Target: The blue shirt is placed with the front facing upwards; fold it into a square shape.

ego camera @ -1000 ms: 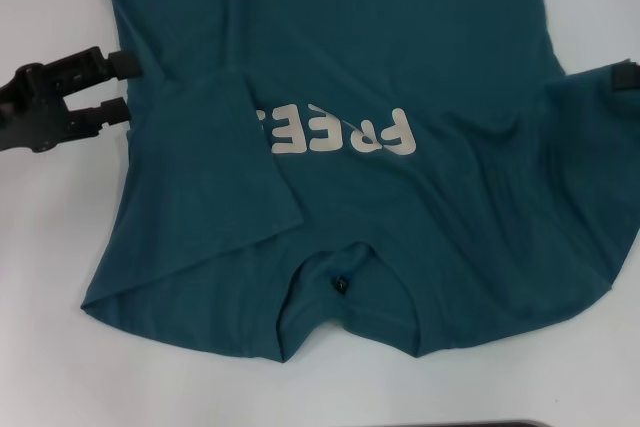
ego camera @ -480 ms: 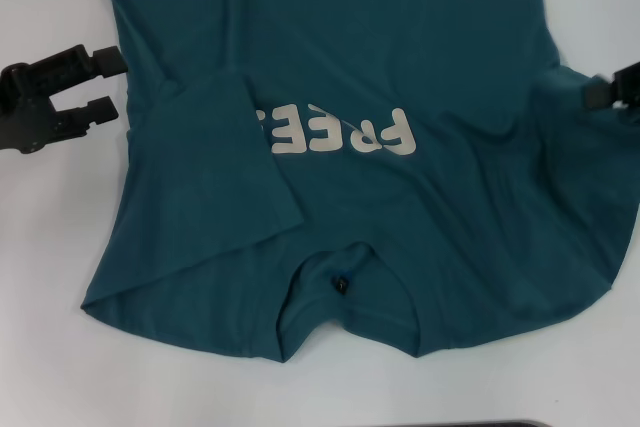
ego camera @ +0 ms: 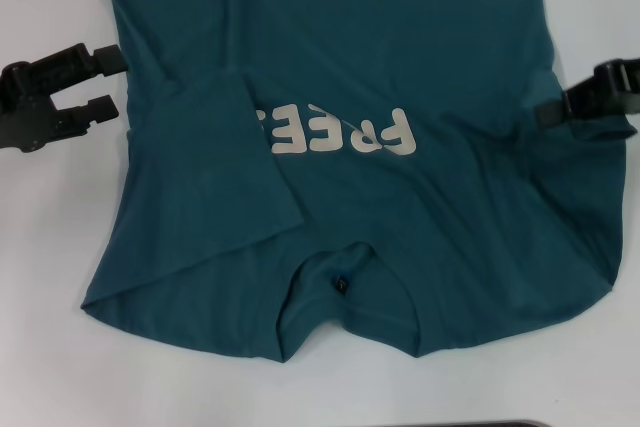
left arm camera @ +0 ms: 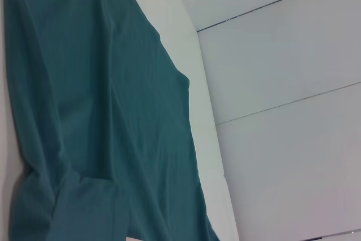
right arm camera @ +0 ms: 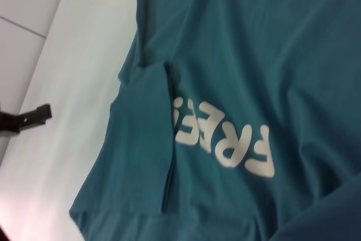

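Observation:
The blue shirt [ego camera: 400, 37] lies spread on the white table with its collar [ego camera: 340, 282] toward me. Its off-white letters [ego camera: 345, 132] read upside down. One sleeve [ego camera: 200, 177] is folded in over the chest and hides the end of the lettering. My left gripper [ego camera: 110, 82] is open just off the shirt's left edge, with nothing between its fingers. My right gripper [ego camera: 575, 97] reaches in from the right edge over the shirt's other sleeve area. In the right wrist view I see the shirt [right arm camera: 254, 55], the letters [right arm camera: 225, 139], and the left gripper's fingertip [right arm camera: 31, 115] farther off.
Bare white table [ego camera: 40, 267] lies left and right of the shirt. The left wrist view shows the shirt [left arm camera: 84, 111] along the table edge [left arm camera: 208, 139], with a pale panelled wall beyond. A dark strip [ego camera: 480, 424] sits at the near edge.
My right gripper has moved inward from the right edge, farther over the shirt. The left gripper backed slightly away from the shirt's left edge, then stayed still.

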